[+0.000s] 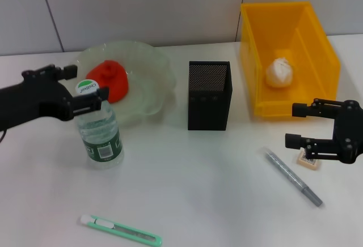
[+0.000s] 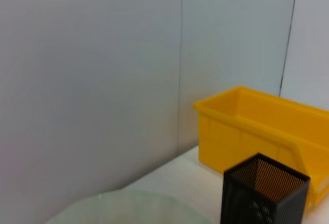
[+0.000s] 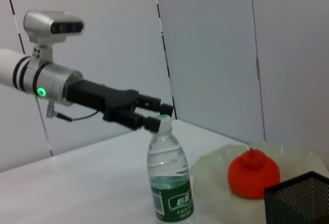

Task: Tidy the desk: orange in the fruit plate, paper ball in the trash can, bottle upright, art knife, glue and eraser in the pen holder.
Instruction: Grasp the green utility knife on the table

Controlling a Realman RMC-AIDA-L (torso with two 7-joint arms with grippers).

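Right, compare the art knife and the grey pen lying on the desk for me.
The art knife is mint green with a flat, wide body; the pen is grey, round and thin. The knife lies at the front of the desk, nearer the left gripper at the bottle; the pen lies on the right, close to the right gripper and the eraser. Both lie flat, outside the pen holder.

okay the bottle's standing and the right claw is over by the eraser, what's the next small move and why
Probably lower the right claw onto the eraser and close on it. The bottle is upright, the orange is on the plate and the paper ball is in the yellow bin, but the eraser still lies on the table, outside the pen holder.
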